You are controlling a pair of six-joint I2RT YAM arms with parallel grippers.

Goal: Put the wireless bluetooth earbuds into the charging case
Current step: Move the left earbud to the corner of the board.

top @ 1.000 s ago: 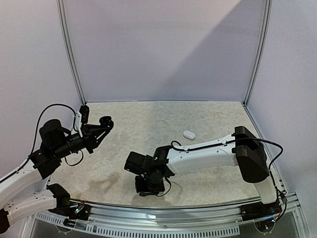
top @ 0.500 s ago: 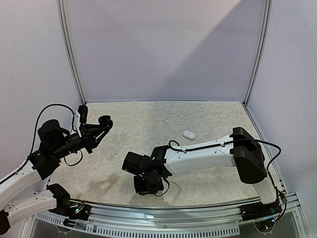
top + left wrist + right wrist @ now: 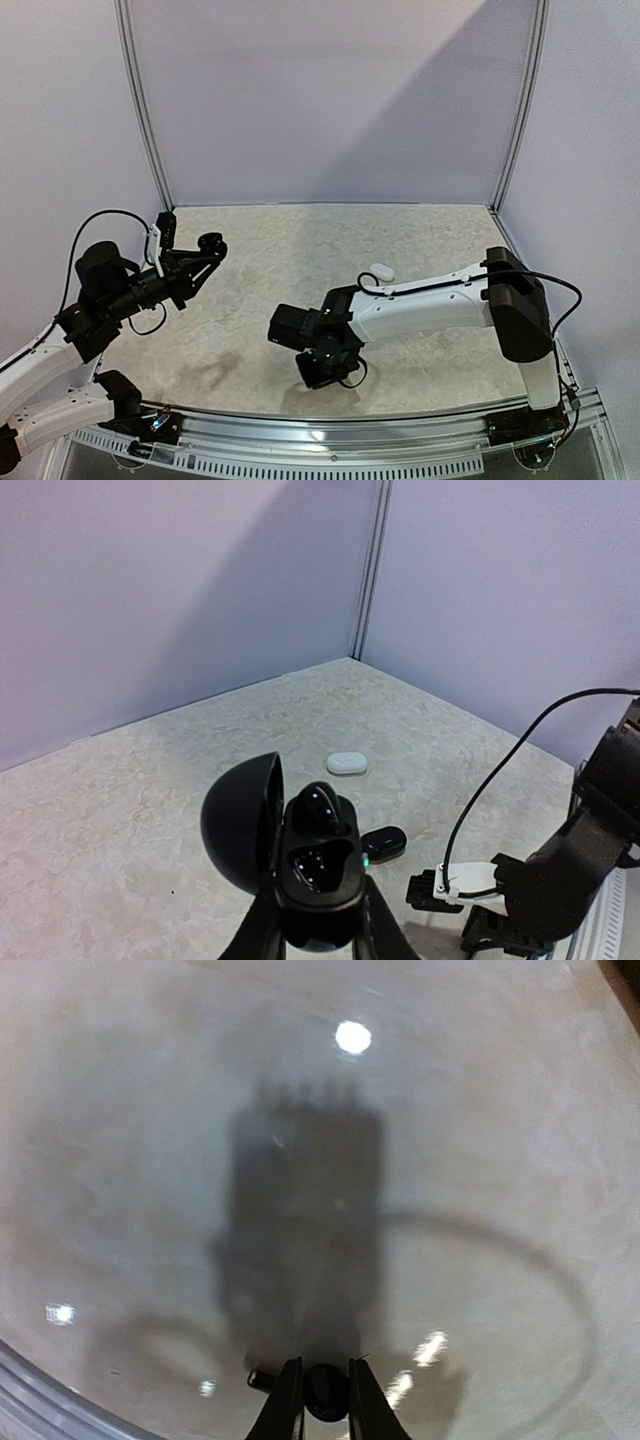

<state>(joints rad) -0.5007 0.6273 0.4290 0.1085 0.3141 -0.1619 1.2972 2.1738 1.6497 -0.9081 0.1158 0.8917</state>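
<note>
My left gripper (image 3: 320,925) is shut on the base of a black charging case (image 3: 322,875), held in the air at the left of the table (image 3: 208,247). Its round lid (image 3: 240,815) stands open to the left. One glossy black earbud (image 3: 318,806) sits in the far socket, and the near socket is bare. In the right wrist view my right gripper (image 3: 326,1392) is shut on a second black earbud (image 3: 326,1396), just above the table. The top view puts this gripper (image 3: 326,370) near the front edge, well to the right of the case.
A closed white case (image 3: 381,270) lies mid-table, also seen in the left wrist view (image 3: 347,764). A small black oblong thing (image 3: 384,844) lies just beyond the held case. The metal front rail (image 3: 330,425) runs close under the right gripper. Walls close in three sides.
The right jaws have closed in on the black earbud, and the right arm has shifted a little to the right. The left arm and its case have stayed put.
</note>
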